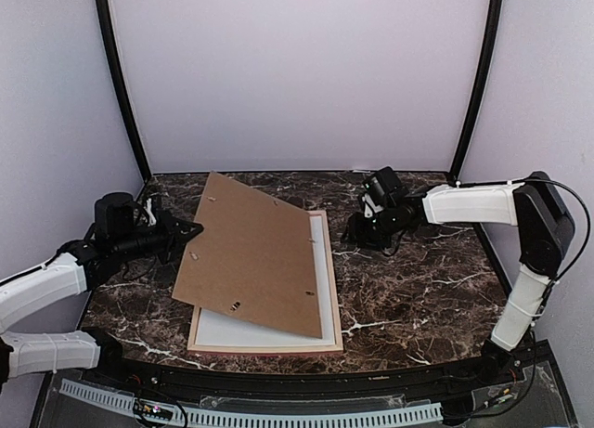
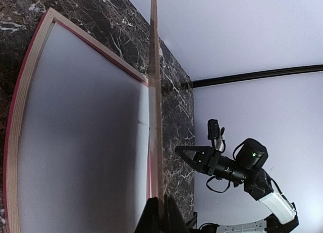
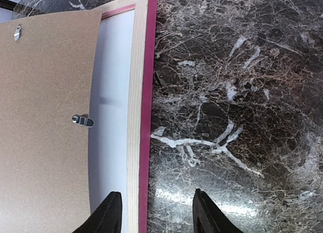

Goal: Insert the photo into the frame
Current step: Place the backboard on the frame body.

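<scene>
L pincer [image 1: 193, 229] was shut on brown backing board's [image 1: 251, 252] edge, board tilted up over the frame [image 1: 327, 261] to its right. R pincer [image 3: 156, 198] hung half open, holding nthg, frame's rail just below it.

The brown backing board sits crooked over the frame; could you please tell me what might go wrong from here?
1. The left gripper pinches the backing board by one thin edge only, so it may slip or swing.
2. The board lies rotated against the frame, corners overhanging the rails; lowered so, it would likely rest on them, not seat.
3. The right gripper is open beside the right rail, holding nothing, so the frame might slide on the table.
</scene>
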You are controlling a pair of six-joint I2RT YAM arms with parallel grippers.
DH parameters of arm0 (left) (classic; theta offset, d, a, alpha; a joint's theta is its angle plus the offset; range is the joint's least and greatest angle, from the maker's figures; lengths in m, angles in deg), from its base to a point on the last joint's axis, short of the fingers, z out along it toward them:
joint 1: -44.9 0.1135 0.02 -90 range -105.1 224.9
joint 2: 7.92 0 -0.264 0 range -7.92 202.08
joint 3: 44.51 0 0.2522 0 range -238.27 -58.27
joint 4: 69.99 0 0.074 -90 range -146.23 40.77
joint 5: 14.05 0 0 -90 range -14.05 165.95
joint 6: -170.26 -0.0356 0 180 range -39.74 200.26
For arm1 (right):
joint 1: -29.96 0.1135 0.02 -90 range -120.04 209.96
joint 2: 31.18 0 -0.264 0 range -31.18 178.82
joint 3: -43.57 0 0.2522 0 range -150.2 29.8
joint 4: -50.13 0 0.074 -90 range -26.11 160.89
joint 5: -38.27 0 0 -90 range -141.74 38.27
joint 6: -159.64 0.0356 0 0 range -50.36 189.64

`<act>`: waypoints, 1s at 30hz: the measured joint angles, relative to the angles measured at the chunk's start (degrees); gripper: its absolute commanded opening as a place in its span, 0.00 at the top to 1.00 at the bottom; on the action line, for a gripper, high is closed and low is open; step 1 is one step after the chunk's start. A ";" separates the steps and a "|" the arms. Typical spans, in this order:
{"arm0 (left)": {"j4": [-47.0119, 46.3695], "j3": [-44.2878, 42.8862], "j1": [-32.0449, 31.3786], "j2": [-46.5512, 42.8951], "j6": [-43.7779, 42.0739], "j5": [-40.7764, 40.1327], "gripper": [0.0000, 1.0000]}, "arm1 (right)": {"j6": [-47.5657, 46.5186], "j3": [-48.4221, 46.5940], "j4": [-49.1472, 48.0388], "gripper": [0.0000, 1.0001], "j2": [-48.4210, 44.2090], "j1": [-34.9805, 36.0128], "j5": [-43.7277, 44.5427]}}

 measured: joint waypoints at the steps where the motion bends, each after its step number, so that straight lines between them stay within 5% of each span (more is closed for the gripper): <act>1: -0.48 0.00 -0.26 0.20 0.15 -0.22 1.00 | 0.00 0.02 0.02 0.52 0.00 -0.02 -0.07; 30: -10.54 1.81 -3.80 6.25 1.77 -1.44 1.00 | 0.00 2.71 -2.12 0.52 0.00 -0.68 -1.20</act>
